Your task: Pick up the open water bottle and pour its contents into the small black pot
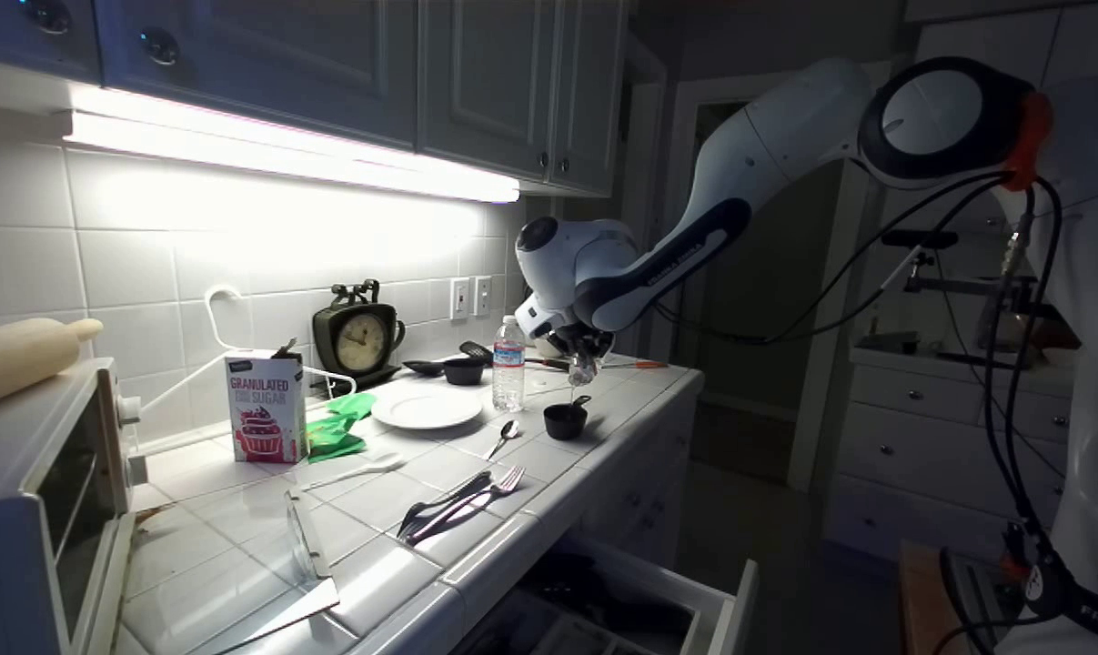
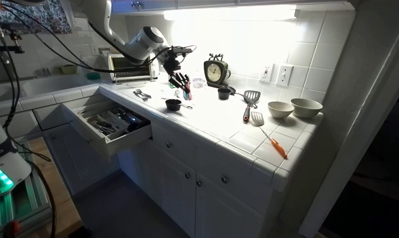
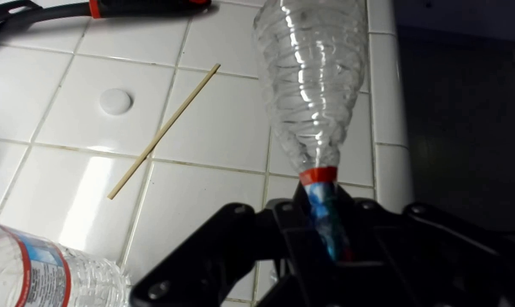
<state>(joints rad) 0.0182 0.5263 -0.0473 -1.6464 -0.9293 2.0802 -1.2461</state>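
My gripper (image 3: 321, 198) is shut on the open water bottle (image 3: 312, 81), whose label is squeezed narrow between the black fingers. In the wrist view its clear ridged body reaches away from the jaws to the top edge; its mouth is out of sight there. The small black pot (image 1: 565, 421) sits on the counter near the front edge, also seen as the pot (image 2: 173, 105) in an exterior view. Above it hangs the gripper (image 1: 587, 347), with clear plastic of the bottle (image 1: 583, 369) below the fingers. A faint clear streak seems to run down toward the pot.
A capped bottle (image 1: 509, 368) stands upright beside the white plate (image 1: 427, 407). A second black pot (image 2: 224, 93), a spoon (image 1: 505, 435), a white cap (image 3: 115, 101) and a wooden stick (image 3: 165, 130) lie nearby. Under the counter a drawer (image 2: 126, 145) is pulled out.
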